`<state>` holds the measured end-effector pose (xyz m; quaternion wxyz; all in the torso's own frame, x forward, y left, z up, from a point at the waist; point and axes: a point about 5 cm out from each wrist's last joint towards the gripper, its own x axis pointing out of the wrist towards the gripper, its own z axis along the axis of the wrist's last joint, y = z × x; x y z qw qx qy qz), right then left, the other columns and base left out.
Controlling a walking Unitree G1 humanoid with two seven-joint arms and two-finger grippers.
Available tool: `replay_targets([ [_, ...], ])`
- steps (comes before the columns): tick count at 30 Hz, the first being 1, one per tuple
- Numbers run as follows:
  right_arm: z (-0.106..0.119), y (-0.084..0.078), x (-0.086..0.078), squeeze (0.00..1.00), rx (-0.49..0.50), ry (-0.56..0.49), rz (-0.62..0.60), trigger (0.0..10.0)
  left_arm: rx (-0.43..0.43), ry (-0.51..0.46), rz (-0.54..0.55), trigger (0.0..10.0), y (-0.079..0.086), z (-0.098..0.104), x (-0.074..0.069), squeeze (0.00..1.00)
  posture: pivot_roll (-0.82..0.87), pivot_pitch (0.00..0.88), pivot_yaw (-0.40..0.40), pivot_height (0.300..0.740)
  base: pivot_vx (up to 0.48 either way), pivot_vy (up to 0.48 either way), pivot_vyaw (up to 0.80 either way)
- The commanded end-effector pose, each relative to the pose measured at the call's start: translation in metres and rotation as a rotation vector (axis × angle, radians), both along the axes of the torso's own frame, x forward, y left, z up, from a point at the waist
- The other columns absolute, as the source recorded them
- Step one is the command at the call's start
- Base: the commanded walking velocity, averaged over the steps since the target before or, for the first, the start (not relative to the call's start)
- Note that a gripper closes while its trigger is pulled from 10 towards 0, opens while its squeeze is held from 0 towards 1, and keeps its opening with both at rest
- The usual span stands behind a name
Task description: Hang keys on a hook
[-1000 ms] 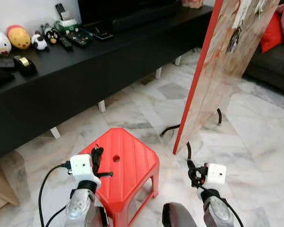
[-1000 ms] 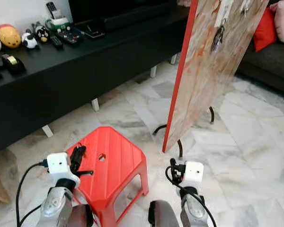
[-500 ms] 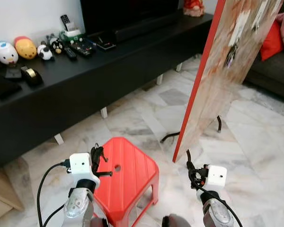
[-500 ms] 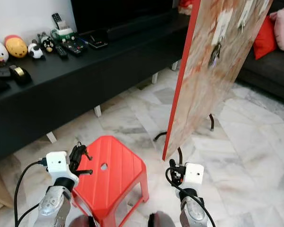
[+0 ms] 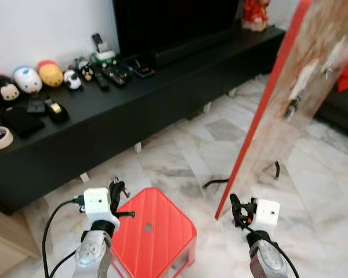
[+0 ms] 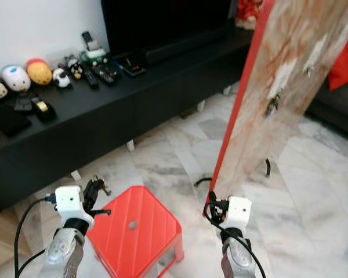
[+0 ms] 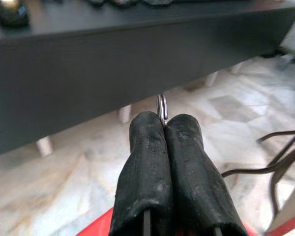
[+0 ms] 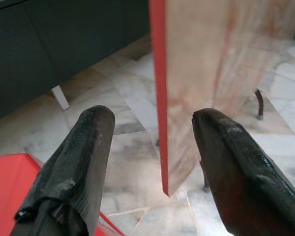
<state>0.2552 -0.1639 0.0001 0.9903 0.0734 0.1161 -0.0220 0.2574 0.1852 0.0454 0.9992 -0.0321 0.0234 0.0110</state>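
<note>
Between my left gripper's (image 7: 163, 132) fingers, pressed tight together, I see a metal key ring (image 7: 161, 106) poking out past the tips, so the keys are pinched there. That gripper hangs just beside the red stool (image 5: 153, 234), over the marble floor (image 5: 180, 145), facing the long black bench (image 5: 104, 110). My right gripper (image 8: 155, 147) is spread wide and holds nothing; the red edge of the leaning wooden board (image 6: 290, 87) lies between its fingers, farther off. Another bunch of keys (image 6: 272, 105) hangs on the board's face.
</note>
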Motion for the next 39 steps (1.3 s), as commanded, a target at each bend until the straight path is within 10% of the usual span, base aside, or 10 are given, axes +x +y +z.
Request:
replay_targets([
  [1, -0.007, -0.003, -0.005, 0.0, 0.011, 0.038, -0.02, 10.0, 0.024, 0.022, -0.008, 10.0, 0.002, -0.005, -0.002, 0.0, 0.0, 0.004, -0.089, 0.74, 0.0, 0.0, 0.0],
  [17, -0.072, -0.012, -0.065, 0.0, -0.05, 0.479, -0.051, 10.0, 0.144, 0.332, -0.035, 10.0, 0.028, -0.053, 0.0, 0.0, 0.02, 0.001, -0.079, 0.74, 0.0, 0.0, 0.0],
  [31, -0.101, -0.023, -0.123, 0.0, -0.033, 0.722, -0.128, 10.0, 0.259, 0.664, -0.017, 10.0, 0.051, -0.1, -0.053, 0.0, 0.03, 0.0, -0.064, 0.74, 0.0, 0.0, 0.0],
  [39, -0.103, -0.021, -0.128, 0.0, -0.016, 0.74, -0.135, 10.0, 0.249, 0.725, -0.009, 10.0, 0.052, -0.109, -0.065, 0.0, 0.02, 0.0, -0.055, 0.74, 0.0, 0.0, 0.0],
])
